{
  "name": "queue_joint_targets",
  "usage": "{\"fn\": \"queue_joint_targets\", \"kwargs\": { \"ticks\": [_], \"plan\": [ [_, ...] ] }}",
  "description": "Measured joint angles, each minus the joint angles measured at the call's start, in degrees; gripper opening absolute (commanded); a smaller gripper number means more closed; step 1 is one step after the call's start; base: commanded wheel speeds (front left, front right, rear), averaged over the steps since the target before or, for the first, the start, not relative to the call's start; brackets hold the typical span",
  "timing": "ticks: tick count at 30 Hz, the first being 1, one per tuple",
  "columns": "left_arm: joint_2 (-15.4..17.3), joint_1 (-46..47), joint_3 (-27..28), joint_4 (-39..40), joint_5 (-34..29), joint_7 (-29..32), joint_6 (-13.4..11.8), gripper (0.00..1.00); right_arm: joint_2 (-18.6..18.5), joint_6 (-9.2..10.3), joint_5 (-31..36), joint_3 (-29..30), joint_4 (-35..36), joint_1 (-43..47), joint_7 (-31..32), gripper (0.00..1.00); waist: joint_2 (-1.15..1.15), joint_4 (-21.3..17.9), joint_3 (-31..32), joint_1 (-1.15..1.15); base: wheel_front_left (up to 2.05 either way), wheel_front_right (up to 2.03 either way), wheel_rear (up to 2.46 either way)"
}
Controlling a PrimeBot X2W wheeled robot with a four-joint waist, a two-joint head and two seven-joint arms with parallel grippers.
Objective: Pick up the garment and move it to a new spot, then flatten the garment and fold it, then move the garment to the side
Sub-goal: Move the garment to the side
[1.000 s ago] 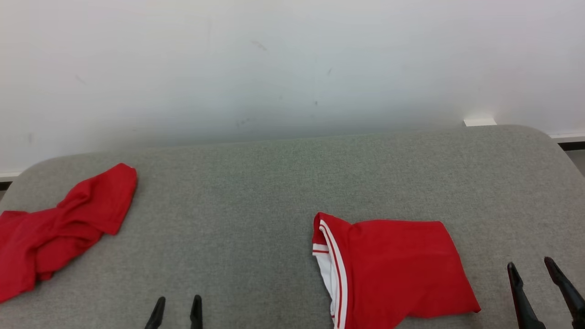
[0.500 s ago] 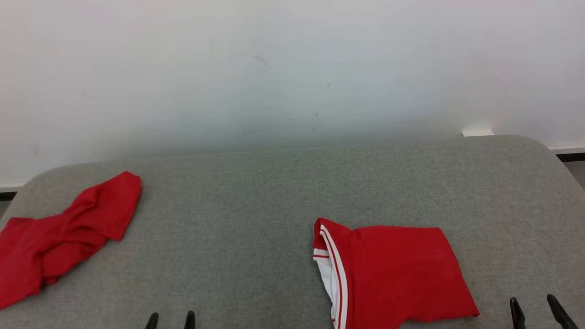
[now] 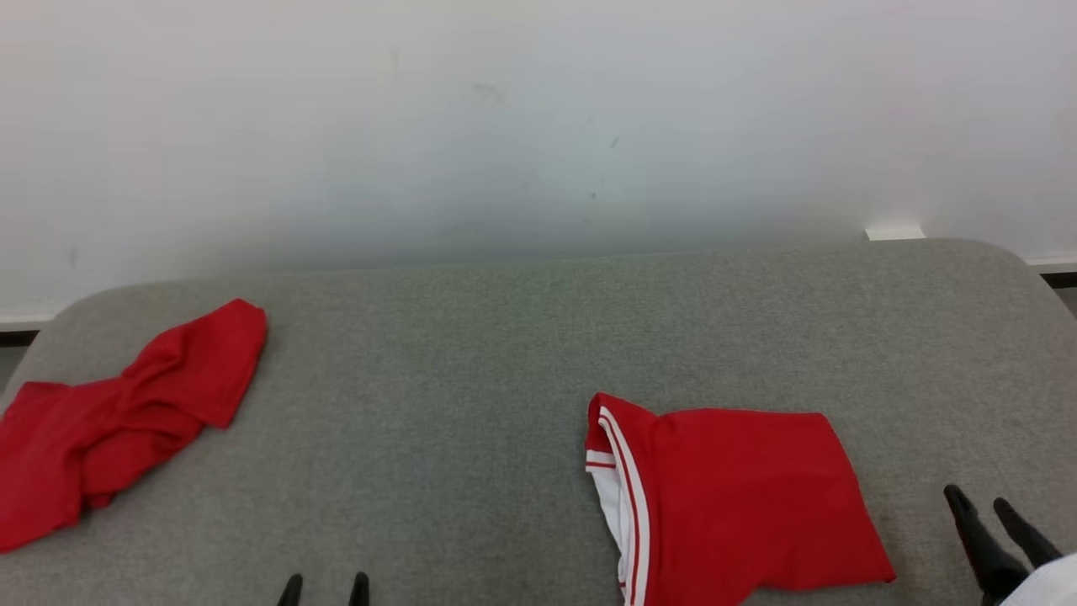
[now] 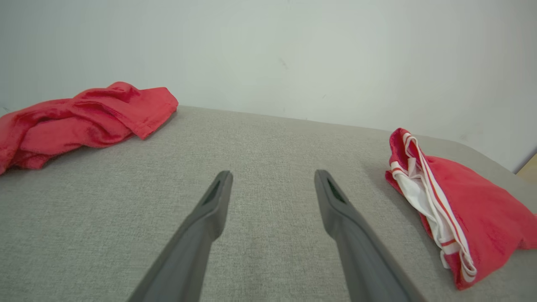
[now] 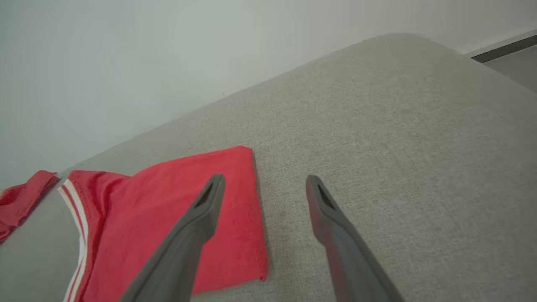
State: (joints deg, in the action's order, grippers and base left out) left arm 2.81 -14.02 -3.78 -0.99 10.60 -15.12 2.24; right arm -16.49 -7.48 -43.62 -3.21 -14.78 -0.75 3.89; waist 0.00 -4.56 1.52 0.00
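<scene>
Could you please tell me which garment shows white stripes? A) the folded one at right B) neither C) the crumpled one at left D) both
A: the folded garment has white stripes along its edge; the crumpled garment is plain red.

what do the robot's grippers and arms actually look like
The left gripper and right gripper look alike. Each has two long, dark grey fingers, smooth and matte, that taper to blunt tips, with a narrow dark slot on the inner face near each tip. A white casing shows behind the right gripper.
</scene>
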Motion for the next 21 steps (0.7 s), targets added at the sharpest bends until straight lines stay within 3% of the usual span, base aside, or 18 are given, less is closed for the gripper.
{"fn": "queue_joint_targets", "kwargs": {
  "ticks": [6, 11, 21],
  "plan": [
    [0.0, 0.9, -0.6, 0.4, -0.1, 0.0, 0.2, 1.0, -4.5, 0.01, -9.8, 1.5, -3.2, -8.0, 24.6, 1.0, 0.0, 2.7, -1.9, 0.0, 0.0, 0.0, 0.0],
    [0.0, 2.7, -0.5, 0.6, -0.5, 0.0, 0.6, 1.0, -5.0, 0.01, -8.9, 2.1, -7.7, -11.2, 29.6, 1.0, 0.0, 5.1, -4.0, 0.0, 0.0, 0.0, 0.0],
    [0.0, 4.9, -0.4, 0.9, -0.7, 0.0, 1.6, 1.0, -1.6, 0.01, -6.2, 3.1, -15.0, -16.2, 30.1, 1.0, 0.0, 11.6, -9.2, 0.01, 0.0, 0.0, 0.0]
  ]
}}
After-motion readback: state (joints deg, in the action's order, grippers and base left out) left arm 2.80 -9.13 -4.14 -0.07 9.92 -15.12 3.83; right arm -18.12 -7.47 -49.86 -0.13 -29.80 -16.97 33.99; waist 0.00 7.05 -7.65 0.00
